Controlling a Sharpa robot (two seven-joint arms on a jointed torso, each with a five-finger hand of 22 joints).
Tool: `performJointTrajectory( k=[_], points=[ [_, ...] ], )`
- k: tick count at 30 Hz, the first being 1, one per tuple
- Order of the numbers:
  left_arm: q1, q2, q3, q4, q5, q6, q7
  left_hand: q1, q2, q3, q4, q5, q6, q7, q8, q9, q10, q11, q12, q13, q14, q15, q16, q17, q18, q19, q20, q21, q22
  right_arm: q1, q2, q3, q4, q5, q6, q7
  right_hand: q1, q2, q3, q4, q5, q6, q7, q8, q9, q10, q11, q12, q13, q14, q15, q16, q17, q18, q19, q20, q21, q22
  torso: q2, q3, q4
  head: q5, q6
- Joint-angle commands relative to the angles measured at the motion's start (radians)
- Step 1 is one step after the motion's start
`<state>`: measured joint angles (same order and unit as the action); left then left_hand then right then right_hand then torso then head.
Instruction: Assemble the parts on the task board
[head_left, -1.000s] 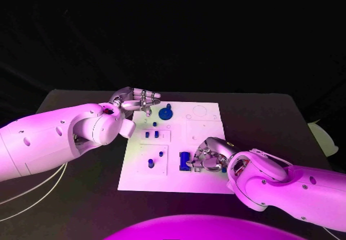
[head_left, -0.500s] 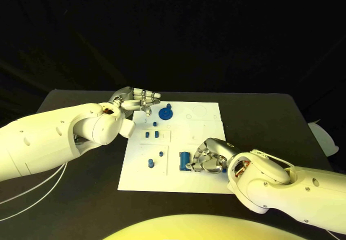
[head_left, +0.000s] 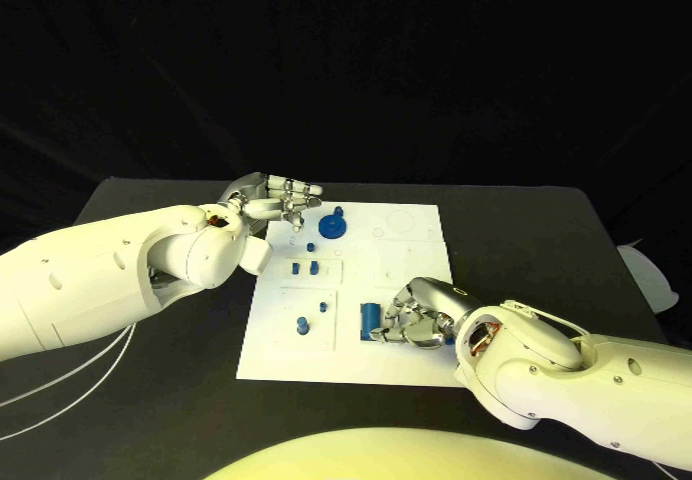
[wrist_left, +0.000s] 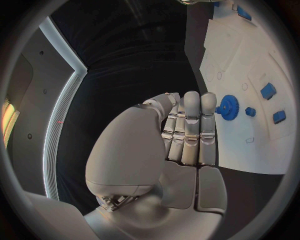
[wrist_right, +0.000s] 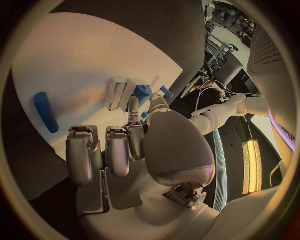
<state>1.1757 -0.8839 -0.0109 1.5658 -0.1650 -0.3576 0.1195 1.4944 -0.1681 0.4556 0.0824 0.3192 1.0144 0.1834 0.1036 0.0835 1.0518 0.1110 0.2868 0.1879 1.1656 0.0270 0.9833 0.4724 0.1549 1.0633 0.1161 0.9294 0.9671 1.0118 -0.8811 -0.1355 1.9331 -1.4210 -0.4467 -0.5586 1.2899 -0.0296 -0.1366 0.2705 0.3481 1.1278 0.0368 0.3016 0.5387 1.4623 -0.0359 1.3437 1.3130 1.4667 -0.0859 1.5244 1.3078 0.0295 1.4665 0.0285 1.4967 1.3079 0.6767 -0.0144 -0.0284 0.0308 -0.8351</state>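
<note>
The white task board (head_left: 411, 255) lies mid-table. My left hand (head_left: 274, 205) hovers over the board's far left corner with its fingers stretched out side by side (wrist_left: 190, 130), holding nothing. A blue gear (head_left: 332, 228) (wrist_left: 229, 106) sits just beyond those fingertips. My right hand (head_left: 415, 318) rests with curled fingers on the near right part of the board (wrist_right: 75, 65). Nothing sits between its thumb tip and a fingertip. A blue cylinder (head_left: 369, 318) (wrist_right: 45, 111) lies loose beside that hand.
Small blue pieces stand in the board's left column: one near the gear (head_left: 312, 246), two nearer ones and two nearer still. Black table (head_left: 548, 240) surrounds the board. A pale object (head_left: 652, 275) sits at the table's right edge.
My right hand has sunk slightly toward the near edge of the board, staying beside the blue cylinder. The left hand has kept its place.
</note>
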Motion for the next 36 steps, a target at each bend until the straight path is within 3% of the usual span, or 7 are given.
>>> performJointTrajectory(
  k=[1, 12, 21, 26, 30, 36],
  points=[
    [0.001, 0.002, 0.001, 0.001, 0.003, 0.016, 0.004, 0.001, 0.007, 0.0, -0.005, 0.001, -0.008, 0.002, 0.005, -0.001, -0.007, 0.002, 0.004, 0.002, -0.007, 0.002, -0.004, -0.002, 0.015, -0.009, 0.0, -0.007, 0.001, -0.001, 0.005, 0.0, -0.009, -0.017, 0.012, -0.002, -0.003, 0.0, -0.005, 0.004, -0.004, 0.002, -0.005, 0.005, 0.002, 0.014, -0.001, 0.007, 0.091, 0.088, -0.007, 0.005, 0.184, -0.015, 0.075, -0.007, 0.007, 0.244, 0.0, 0.0001, 0.0006, -0.002, 0.001],
    [0.001, 0.0, 0.0, 0.002, 0.003, 0.017, 0.003, 0.001, 0.007, 0.0, -0.005, 0.001, -0.008, 0.002, 0.005, -0.001, -0.007, 0.002, 0.004, 0.002, -0.007, 0.002, -0.004, -0.002, 0.015, -0.009, 0.0, -0.007, 0.001, 0.002, 0.013, 0.0, -0.036, -0.046, 0.009, -0.019, 0.01, 0.009, -0.004, 0.004, -0.003, 0.005, -0.008, 0.007, 0.004, 0.017, -0.004, 0.013, 0.096, 0.088, -0.009, 0.005, 0.184, -0.015, 0.076, -0.008, 0.008, 0.244, 0.0, -0.0002, -0.0007, 0.001, -0.001],
    [0.001, -0.001, 0.0, 0.002, 0.003, 0.017, 0.003, 0.001, 0.007, 0.0, -0.005, 0.001, -0.008, 0.002, 0.005, -0.001, -0.007, 0.002, 0.004, 0.002, -0.007, 0.002, -0.004, -0.002, 0.015, -0.009, 0.0, -0.007, 0.001, 0.003, -0.017, 0.001, -0.006, -0.061, -0.026, -0.012, 0.014, 0.007, -0.006, 0.003, -0.001, 0.002, -0.008, 0.006, 0.004, 0.013, -0.003, 0.004, 0.09, 0.087, -0.009, 0.003, 0.181, -0.014, 0.074, -0.009, 0.003, 0.242, -0.001, 0.0007, -0.0004, -0.001, 0.004],
    [0.001, -0.004, -0.001, 0.003, 0.003, 0.017, 0.003, 0.001, 0.007, 0.0, -0.005, 0.001, -0.008, 0.002, 0.005, -0.001, -0.007, 0.002, 0.004, 0.002, -0.007, 0.002, -0.004, -0.002, 0.015, -0.009, 0.0, -0.007, 0.001, 0.027, -0.089, 0.003, 0.038, -0.052, -0.054, 0.009, 0.029, 0.001, -0.016, 0.005, 0.007, -0.026, 0.005, -0.015, -0.005, -0.003, 0.006, -0.029, 0.068, 0.083, -0.003, -0.007, 0.163, -0.009, 0.062, -0.006, -0.022, 0.235, -0.001, 0.0002, -0.0015, -0.008, 0.009],
    [0.001, -0.005, -0.002, 0.003, 0.003, 0.017, 0.003, 0.001, 0.007, 0.0, -0.005, 0.001, -0.008, 0.002, 0.005, -0.001, -0.007, 0.002, 0.004, 0.002, -0.007, 0.002, -0.004, -0.002, 0.015, -0.009, 0.0, -0.007, 0.001, 0.055, -0.167, 0.003, 0.063, -0.048, -0.049, 0.018, 0.036, -0.004, -0.028, 0.011, 0.008, -0.057, 0.023, -0.047, -0.022, -0.012, 0.021, -0.045, 0.058, 0.081, 0.008, -0.011, 0.156, -0.007, 0.057, 0.002, -0.033, 0.232, -0.002, -0.0012, -0.0028, -0.024, 0.012],
    [0.0, -0.006, -0.003, 0.004, 0.003, 0.018, 0.005, 0.0, 0.007, 0.001, -0.006, 0.001, -0.008, 0.001, 0.006, -0.001, -0.009, 0.002, 0.006, 0.001, -0.007, 0.002, -0.004, -0.002, 0.015, -0.009, 0.001, -0.007, 0.001, 0.065, -0.259, -0.003, 0.07, -0.062, -0.03, 0.02, 0.039, -0.004, -0.034, 0.013, 0.009, -0.061, 0.029, -0.063, -0.033, -0.014, 0.026, -0.05, 0.055, 0.081, 0.013, -0.011, 0.158, -0.007, 0.058, 0.007, -0.031, 0.233, -0.003, -0.0014, -0.0071, -0.04, 0.012]
  ],
)
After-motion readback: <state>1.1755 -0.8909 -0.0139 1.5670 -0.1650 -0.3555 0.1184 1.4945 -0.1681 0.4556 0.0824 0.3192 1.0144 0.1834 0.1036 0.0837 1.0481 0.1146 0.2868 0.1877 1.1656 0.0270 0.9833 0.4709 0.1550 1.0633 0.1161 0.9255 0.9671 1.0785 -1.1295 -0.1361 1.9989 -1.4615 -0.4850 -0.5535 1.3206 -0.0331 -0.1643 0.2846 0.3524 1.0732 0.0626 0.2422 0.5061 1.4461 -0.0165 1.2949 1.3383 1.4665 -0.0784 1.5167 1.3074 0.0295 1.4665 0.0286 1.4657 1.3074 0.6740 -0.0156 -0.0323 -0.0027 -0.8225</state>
